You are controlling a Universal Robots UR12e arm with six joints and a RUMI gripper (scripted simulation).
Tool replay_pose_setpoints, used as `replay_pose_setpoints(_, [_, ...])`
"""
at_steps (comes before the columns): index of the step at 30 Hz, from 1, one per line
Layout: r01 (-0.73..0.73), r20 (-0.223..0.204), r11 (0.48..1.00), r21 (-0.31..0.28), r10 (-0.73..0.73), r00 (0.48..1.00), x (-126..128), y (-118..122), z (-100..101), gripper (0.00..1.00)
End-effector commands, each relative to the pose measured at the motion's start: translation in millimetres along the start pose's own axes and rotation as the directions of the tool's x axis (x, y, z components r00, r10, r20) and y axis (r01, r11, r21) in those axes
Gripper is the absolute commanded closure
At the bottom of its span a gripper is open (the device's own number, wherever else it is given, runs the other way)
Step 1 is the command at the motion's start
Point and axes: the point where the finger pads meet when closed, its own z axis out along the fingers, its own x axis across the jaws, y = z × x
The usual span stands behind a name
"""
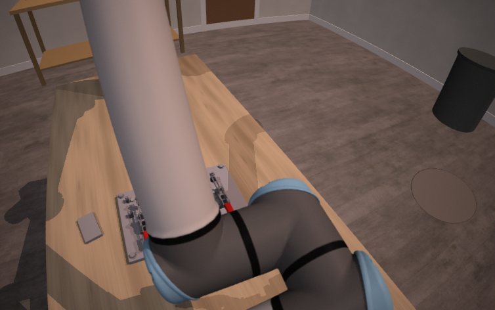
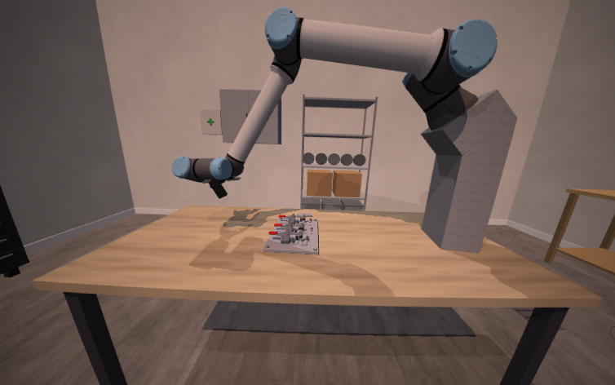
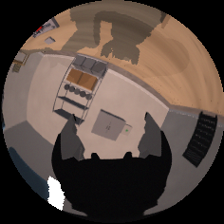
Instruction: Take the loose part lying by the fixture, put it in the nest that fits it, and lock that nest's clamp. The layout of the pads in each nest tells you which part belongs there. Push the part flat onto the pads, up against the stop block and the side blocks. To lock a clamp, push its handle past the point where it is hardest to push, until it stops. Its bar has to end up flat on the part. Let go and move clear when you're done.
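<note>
The loose part [image 1: 89, 227] [image 3: 49, 40] is a flat grey rectangular block lying on the table beside the fixture [image 1: 235, 186] [image 2: 290, 249]. The fixture is a grey plate with three red-handled clamps in the exterior view: a near handle [image 2: 272, 232], a middle handle [image 2: 277, 224] and a far handle [image 2: 281, 215]. The handles point left there, roughly level. The arm hides the fixture's middle in the top view, and pad layouts and clamp bars are too small to read. My gripper [image 3: 110, 113] is open, its jaws wide apart with nothing between them, high above the table and away from the part and fixture.
The wooden table [image 2: 135, 272] carries the fixture. The arm's grey pedestal [image 2: 471, 195] stands at the right in the exterior view. A shelf rack [image 2: 336, 134] [image 3: 73, 101] and a wall cabinet [image 2: 233, 115] [image 3: 108, 125] are in the background. A dark bin [image 1: 463, 91] stands on the floor.
</note>
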Motion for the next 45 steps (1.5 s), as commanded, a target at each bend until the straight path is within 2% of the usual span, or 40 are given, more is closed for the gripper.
replay_pose_setpoints(1, [-0.002, -0.001, 1.000, 0.000, 0.002, 1.000, 0, 2, -1, 0.00])
replay_pose_setpoints(27, [-0.007, 0.001, 1.000, 0.006, 0.007, 1.000, -2, 0, -1, 0.00])
replay_pose_setpoints(37, [-0.034, 0.009, 0.999, 0.026, 0.034, 0.999, -7, -4, -4, 0.00])
replay_pose_setpoints(45, [-0.089, 0.035, 0.994, 0.064, 0.087, 0.996, -22, -13, -9, 0.00])
